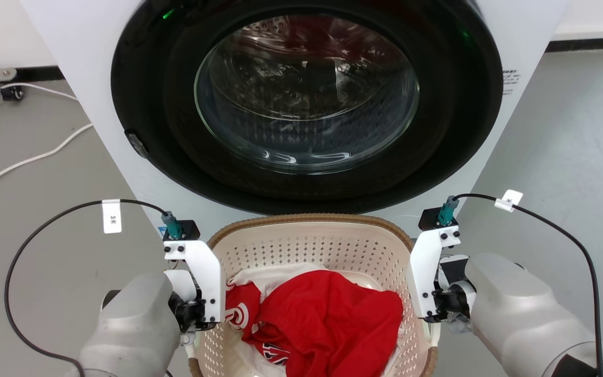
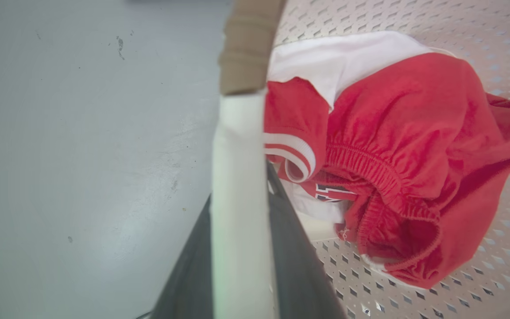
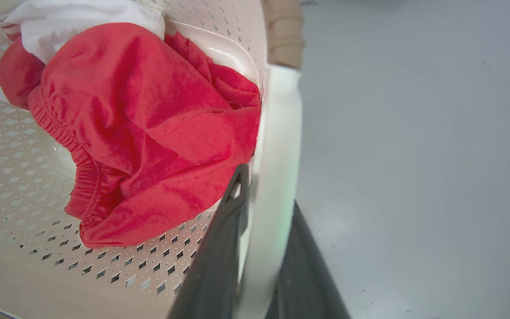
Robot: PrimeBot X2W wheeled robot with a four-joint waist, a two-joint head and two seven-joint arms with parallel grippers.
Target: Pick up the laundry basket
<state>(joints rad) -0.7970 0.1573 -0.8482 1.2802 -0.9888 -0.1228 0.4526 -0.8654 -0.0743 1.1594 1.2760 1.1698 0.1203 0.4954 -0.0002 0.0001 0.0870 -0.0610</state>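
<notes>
Dark-fingered left tool [image 2: 239, 186] clamps the white left side handle [image 2: 237, 141] of the cream-white perforated plastic laundry basket [image 1: 306, 246] with its brown woven-look rim, which is just before the white front-loading washing machine [image 1: 306, 104] and holds a crumpled red garment [image 1: 333, 319]; the right tool [image 3: 269, 188] likewise grips the right handle [image 3: 281, 110]. Uneven lifting could tilt the basket, so a smooth handle slips from between the fingers.

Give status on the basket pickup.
Done: left end effector and right end effector flank the laundry basket. In hand: each appears clamped on a white side handle. Left: the lift; can't tell if it's off the floor yet.
</notes>
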